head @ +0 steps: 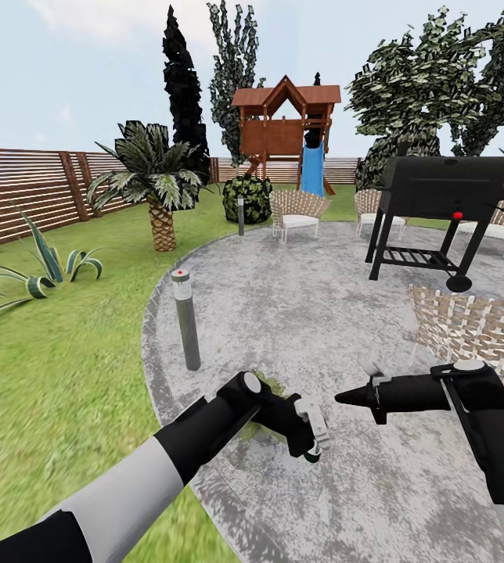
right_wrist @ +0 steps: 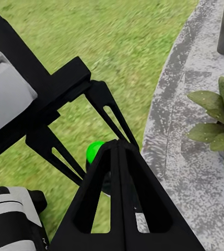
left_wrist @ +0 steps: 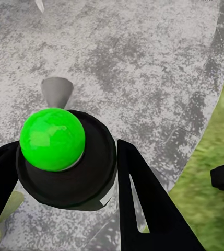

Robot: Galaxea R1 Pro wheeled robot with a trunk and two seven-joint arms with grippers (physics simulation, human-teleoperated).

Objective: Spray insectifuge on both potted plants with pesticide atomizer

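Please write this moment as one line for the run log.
left tool: shut on pesticide atomizer | right tool: shut, empty | potted plant: on paved patio, beneath left arm | spraying: cannot tell

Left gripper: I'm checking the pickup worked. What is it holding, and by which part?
The left gripper is shut on the pesticide atomizer, its fingers clamping the dark body just below the green cap.

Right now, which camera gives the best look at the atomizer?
The left wrist view: the atomizer sits large between the left pincer fingers, green cap toward the lens. The right wrist view catches its green cap; the head view shows its tip under that pincer.
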